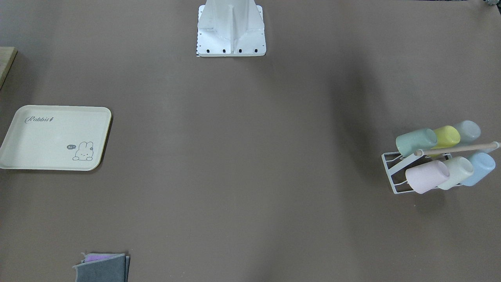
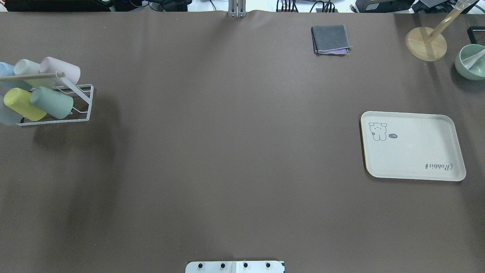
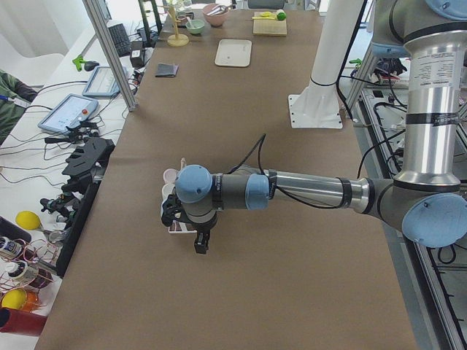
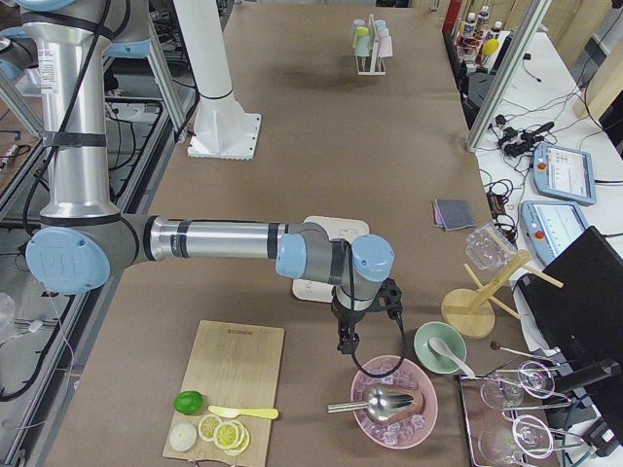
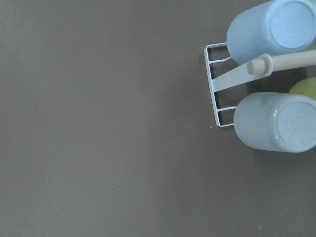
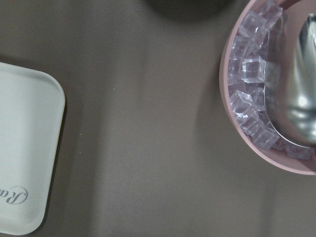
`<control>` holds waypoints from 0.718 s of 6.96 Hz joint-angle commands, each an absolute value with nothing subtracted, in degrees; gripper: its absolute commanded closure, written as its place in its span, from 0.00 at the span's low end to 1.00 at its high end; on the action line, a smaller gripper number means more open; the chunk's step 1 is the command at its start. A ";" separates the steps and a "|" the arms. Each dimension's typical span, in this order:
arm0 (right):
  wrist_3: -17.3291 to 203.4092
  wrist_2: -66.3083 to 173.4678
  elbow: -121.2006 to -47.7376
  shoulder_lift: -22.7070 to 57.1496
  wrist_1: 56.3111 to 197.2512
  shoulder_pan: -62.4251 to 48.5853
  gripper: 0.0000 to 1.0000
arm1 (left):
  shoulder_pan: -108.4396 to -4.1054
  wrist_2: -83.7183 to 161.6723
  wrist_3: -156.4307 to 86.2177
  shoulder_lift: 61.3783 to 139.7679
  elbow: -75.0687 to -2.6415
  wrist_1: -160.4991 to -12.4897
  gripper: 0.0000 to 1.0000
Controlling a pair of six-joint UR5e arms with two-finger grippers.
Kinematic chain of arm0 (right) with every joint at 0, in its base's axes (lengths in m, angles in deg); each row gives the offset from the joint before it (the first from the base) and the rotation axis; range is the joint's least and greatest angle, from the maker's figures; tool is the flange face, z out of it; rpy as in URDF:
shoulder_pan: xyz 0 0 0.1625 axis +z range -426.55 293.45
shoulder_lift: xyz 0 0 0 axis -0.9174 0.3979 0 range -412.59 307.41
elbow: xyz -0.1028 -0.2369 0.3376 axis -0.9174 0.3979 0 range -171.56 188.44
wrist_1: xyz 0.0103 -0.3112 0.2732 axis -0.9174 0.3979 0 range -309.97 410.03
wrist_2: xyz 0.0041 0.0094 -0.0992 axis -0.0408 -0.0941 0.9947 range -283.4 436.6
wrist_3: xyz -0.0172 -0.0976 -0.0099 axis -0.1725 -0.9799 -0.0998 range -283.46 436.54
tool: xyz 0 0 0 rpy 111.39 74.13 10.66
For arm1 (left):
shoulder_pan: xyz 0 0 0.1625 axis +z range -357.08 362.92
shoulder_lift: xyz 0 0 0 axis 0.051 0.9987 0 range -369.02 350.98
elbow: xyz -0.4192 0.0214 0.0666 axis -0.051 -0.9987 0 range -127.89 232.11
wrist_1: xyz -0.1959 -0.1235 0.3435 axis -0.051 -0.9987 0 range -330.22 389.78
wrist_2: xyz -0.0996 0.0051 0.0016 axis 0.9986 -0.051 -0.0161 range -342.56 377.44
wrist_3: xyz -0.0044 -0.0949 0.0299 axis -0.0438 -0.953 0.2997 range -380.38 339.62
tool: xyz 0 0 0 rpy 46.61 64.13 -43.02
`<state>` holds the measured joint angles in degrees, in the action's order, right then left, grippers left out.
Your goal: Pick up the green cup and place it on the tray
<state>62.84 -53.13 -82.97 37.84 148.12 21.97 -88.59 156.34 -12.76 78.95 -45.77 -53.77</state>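
Pedestal: the robot's white pedestal foot [image 2: 235, 266] stands at the robot's edge of the brown counter [image 2: 227, 159], well apart from the tray and to its robot-left.
Tray: the cream tray [image 2: 416, 151] lies flat on the counter, with its "Rabbit" script at the corner nearest the robot and its bunny drawing at the opposite corner.
Right fingers: the right fingers [image 4: 347, 339] hang above the counter just past the tray's robot-right end, between the tray and a pink bowl. They are spread apart.
Pink bowl: the pink bowl [image 6: 224, 111] sits near the tray's robot-right end and holds ice cubes [image 6: 252, 69] and a metal spoon [image 6: 301, 74].
Green cup: the green cup [image 2: 52, 102] rests tilted on the white wire rack [image 2: 81, 113], far to the tray's robot-left. It is in the row nearer the robot and is that row's cup closest to the tray, touching the yellow cup [image 2: 21, 107].
Pink cup: the pink cup [image 2: 62, 72] is the tray-side cup of the rack's farther row.
Left fingers: the left fingers [image 3: 201, 242] hover over bare counter just past the rack's robot-left end, well apart from the tray. They are spread apart.
Cloth: a folded grey cloth [image 2: 330, 39] lies beyond the tray, near the operators' edge.
Wooden stand: the wooden stand [image 2: 426, 43] is beyond the tray's far side, with a green bowl [image 2: 470, 64] beside it.
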 commanded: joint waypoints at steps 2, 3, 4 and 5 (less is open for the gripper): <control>62.92 -53.12 -82.97 38.12 147.95 21.95 0.00 | -88.57 160.07 -12.90 78.61 -48.95 -53.63 0.01; 62.92 -53.04 -82.79 38.12 147.94 21.95 0.00 | -88.57 160.26 -12.82 78.34 -49.05 -53.45 0.01; 62.83 -52.78 -80.53 38.03 147.34 21.69 0.00 | -88.57 159.92 -12.38 78.52 -48.96 -53.62 0.01; 62.92 -52.86 -80.07 37.77 147.33 21.52 0.00 | -88.57 159.39 -12.29 78.95 -49.48 -53.80 0.01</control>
<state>62.87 -52.89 -81.17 38.00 147.54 21.74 -88.57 159.82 -12.50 78.61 -49.02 -53.63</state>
